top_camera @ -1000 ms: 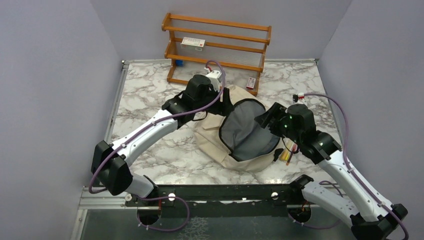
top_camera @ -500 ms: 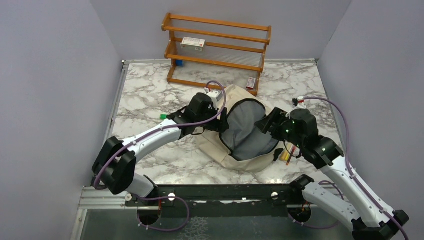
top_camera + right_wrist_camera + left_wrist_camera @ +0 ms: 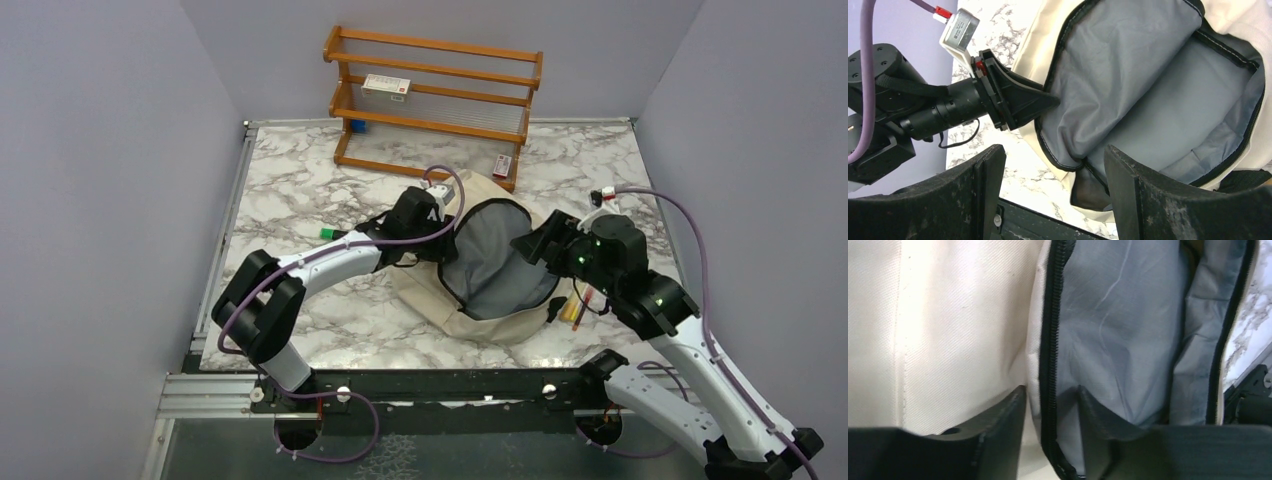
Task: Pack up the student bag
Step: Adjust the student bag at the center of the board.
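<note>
Marble table point(image 3: 300, 190): student bag point(image 3: 425, 292), wooden rack point(image 3: 435, 44).

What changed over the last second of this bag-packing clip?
The left gripper, closing on the zip rim of the student bag, moved toward the near edge, its elbow swinging right. The right gripper, open, drifted slightly right. The bag stayed open in place; the wooden rack did not move.

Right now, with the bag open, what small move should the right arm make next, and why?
Probably swing the right pincer toward the pencils lying beside the student bag. It is open and empty at the mouth, while the left pincer is closing on the zipper rim.
</note>
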Motion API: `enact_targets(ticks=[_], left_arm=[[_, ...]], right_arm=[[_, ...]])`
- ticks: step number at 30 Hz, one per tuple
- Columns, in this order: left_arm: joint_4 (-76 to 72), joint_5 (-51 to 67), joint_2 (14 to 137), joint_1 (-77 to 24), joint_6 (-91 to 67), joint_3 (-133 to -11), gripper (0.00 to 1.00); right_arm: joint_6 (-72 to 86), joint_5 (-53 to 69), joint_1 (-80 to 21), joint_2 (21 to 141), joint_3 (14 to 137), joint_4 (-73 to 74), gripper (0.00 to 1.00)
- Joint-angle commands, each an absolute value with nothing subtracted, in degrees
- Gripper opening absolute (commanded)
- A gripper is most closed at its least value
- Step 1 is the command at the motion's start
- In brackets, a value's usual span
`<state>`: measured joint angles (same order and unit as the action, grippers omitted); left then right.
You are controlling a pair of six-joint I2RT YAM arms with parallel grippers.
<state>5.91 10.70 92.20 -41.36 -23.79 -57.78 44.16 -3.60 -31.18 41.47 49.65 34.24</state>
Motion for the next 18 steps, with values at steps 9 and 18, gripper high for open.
enact_targets(ticks=[9, 18], left_arm=[[5.9, 13.5, 89.3, -48.9, -25.2, -67.4, 0.08], [3.8, 13.2, 95.8, -60.3, -26.6, -73.4, 0.11]], right_arm=[[41.9, -9.4, -31.4, 37.7, 55.6, 36.6, 0.75], [41.4, -13.7, -31.4, 32.9, 56.7, 37.4, 0.75]])
